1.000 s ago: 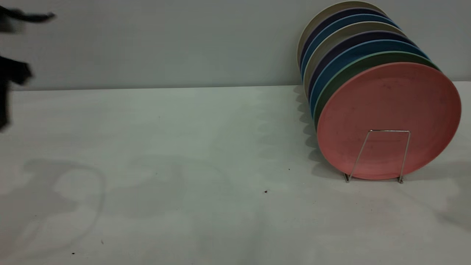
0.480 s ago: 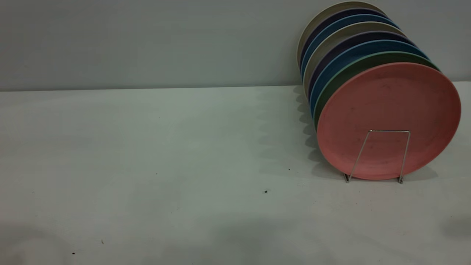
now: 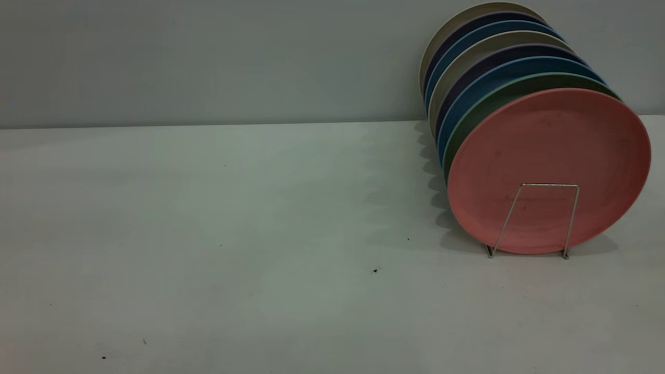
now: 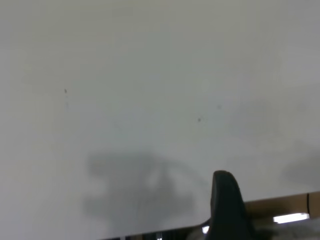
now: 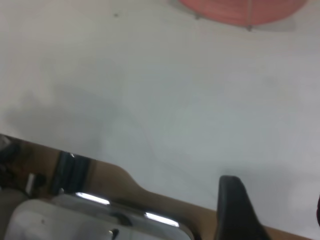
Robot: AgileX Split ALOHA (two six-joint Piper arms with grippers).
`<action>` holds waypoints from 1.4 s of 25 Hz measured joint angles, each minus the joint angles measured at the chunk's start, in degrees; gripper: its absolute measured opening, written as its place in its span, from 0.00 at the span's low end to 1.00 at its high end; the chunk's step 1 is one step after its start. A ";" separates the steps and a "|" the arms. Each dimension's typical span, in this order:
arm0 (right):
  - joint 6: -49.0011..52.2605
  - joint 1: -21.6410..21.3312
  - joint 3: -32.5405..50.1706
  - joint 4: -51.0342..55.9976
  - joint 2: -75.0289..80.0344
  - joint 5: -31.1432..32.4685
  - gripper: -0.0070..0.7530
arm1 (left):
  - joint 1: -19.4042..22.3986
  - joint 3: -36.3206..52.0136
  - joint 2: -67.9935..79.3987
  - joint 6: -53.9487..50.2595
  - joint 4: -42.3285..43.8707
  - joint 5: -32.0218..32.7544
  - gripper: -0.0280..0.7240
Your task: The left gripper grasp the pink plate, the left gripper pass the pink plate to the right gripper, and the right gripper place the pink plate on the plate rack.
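The pink plate (image 3: 550, 156) stands upright at the front of a row of plates in the plate rack (image 3: 550, 184), at the right of the table. Its lower edge also shows in the right wrist view (image 5: 240, 10). Neither arm is in the exterior view. My left gripper (image 4: 225, 200) shows only as a black tip above bare table, near the table's edge, far from the plate. My right gripper (image 5: 276, 200) is open and empty, over the table's near edge, well away from the plate.
Behind the pink plate stand several more plates (image 3: 467, 62), green, blue, purple and beige, leaning together. The white table (image 3: 234, 208) stretches to the left of the rack. A wall rises behind it. The table's wooden edge shows in the left wrist view (image 4: 280, 205).
The left arm, seen blurred at the exterior view's left edge a second ago, has left the view, and the arm shadows on the table are gone. The pink plate has not moved.
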 joint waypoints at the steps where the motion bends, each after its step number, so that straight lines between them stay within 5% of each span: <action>1: 0.00 0.00 1.22 0.64 -2.51 0.00 0.55 | 0.00 0.00 -1.84 0.00 -0.07 0.42 0.68; 15: 1.55 8.85 8.59 -5.53 -23.49 0.02 0.55 | 0.00 9.73 -26.31 -2.56 -0.32 3.74 0.68; 24: 4.15 9.63 16.99 -8.64 -31.58 -4.57 0.55 | 0.00 16.54 -43.21 -2.77 3.43 3.88 0.68; 35: 4.46 9.63 19.26 -9.10 -34.84 -6.06 0.55 | 0.00 21.19 -46.21 -2.77 6.17 3.62 0.68</action>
